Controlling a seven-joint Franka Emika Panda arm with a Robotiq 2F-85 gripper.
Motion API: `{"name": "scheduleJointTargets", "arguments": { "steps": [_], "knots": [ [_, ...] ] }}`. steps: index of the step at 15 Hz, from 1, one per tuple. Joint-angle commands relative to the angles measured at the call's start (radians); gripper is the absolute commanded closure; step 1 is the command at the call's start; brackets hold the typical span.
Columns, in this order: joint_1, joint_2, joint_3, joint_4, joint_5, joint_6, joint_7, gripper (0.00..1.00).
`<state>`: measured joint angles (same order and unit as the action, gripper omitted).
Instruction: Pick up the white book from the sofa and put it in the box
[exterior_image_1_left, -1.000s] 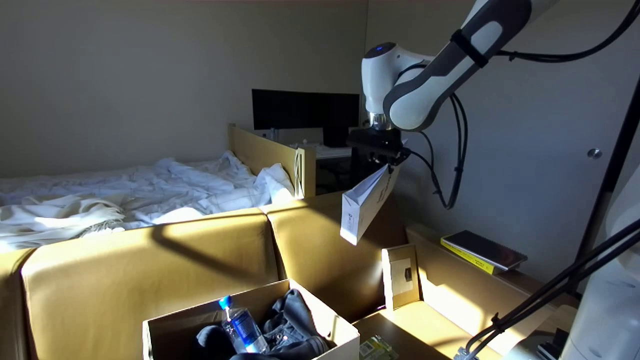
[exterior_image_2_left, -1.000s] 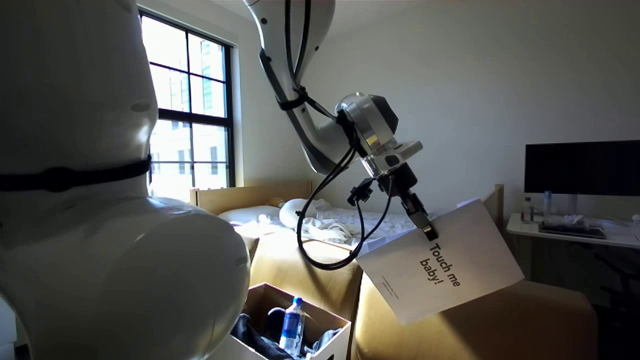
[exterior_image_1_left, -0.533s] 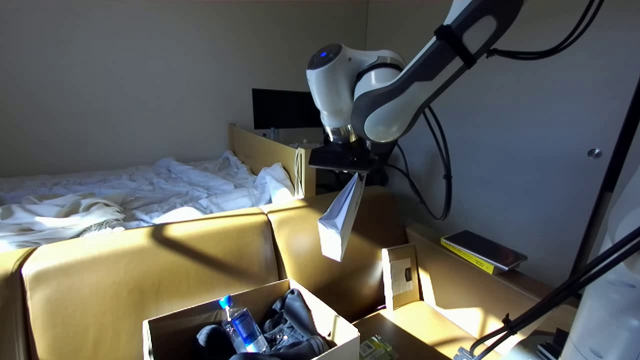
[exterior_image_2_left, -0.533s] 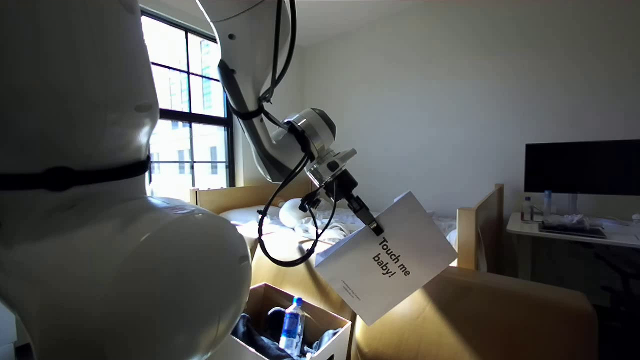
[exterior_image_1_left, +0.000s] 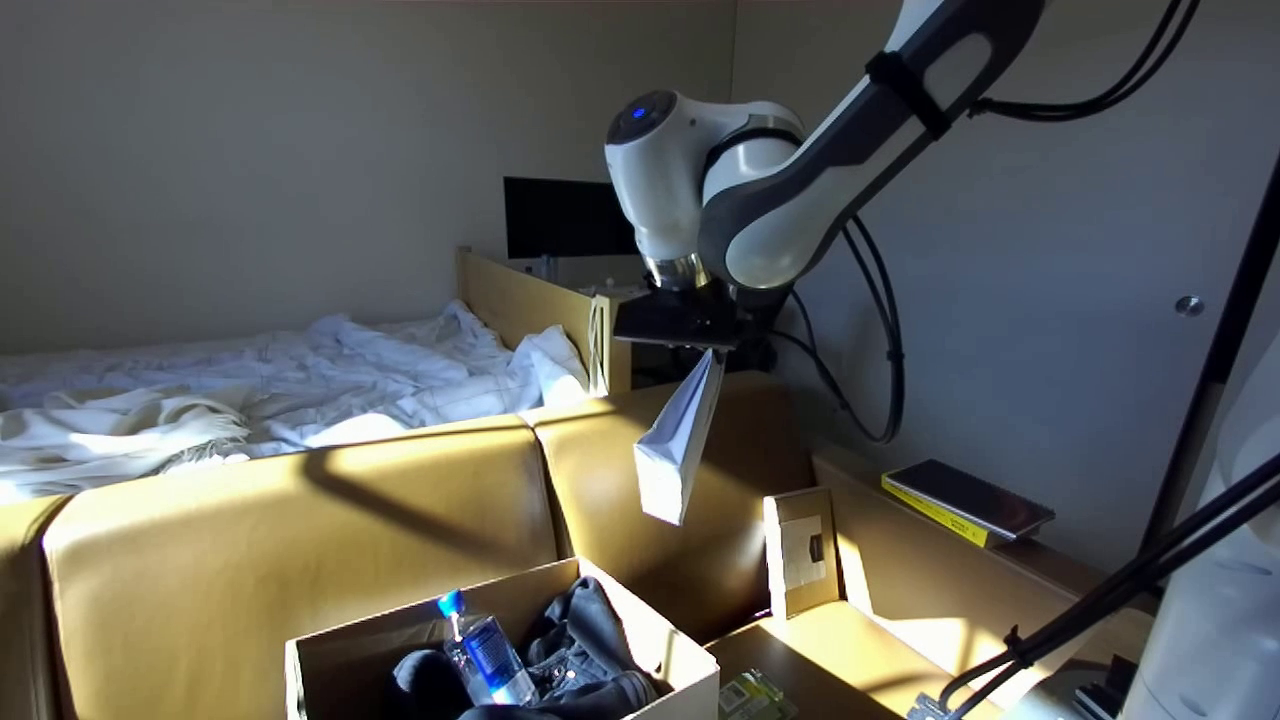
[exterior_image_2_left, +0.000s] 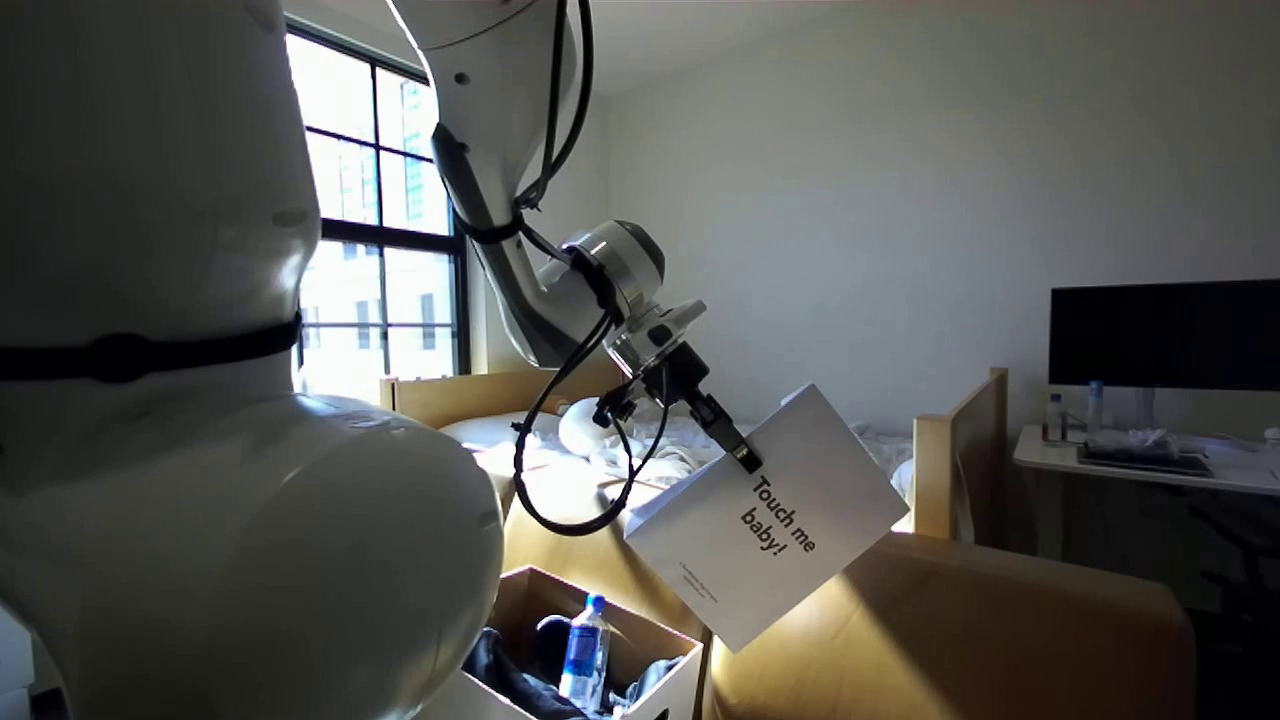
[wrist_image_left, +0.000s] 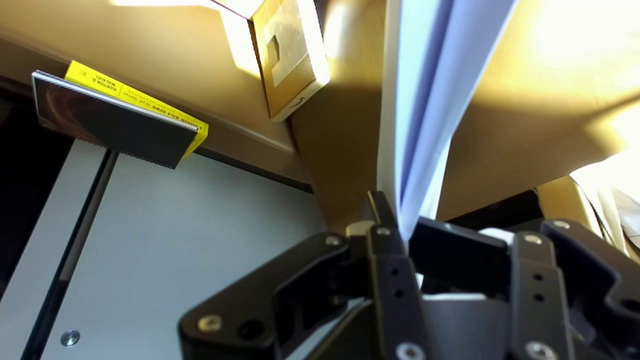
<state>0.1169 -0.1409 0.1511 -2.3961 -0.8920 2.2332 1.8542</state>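
Gripper (exterior_image_2_left: 748, 459) is pinching white book (exterior_image_2_left: 770, 528) by upper edge | hanging above and to one side of box (exterior_image_1_left: 645, 628) | long axis slanting down toward box

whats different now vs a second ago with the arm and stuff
The gripper has carried the white book leftward in both exterior views, nearer the box, without letting go. The box, the bottle in it and the sofa stayed put.
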Motion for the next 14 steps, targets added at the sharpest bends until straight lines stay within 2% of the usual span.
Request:
{"name": "scheduleJointTargets", "arguments": {
  "steps": [1,2,5,8,11,14],
  "knots": [
    [0.036,0.059,0.082,0.072,-0.053,-0.202,0.135,0.99],
    [0.058,0.114,0.128,0.125,-0.085,-0.289,0.178,0.99],
    [0.156,0.264,0.196,0.275,-0.17,-0.519,0.218,0.99],
    [0.26,0.418,0.211,0.432,-0.275,-0.668,0.189,0.99],
    [0.327,0.548,0.19,0.546,-0.383,-0.669,0.179,0.99],
    [0.33,0.692,0.178,0.644,-0.396,-0.542,0.135,0.99]
  ]
}}
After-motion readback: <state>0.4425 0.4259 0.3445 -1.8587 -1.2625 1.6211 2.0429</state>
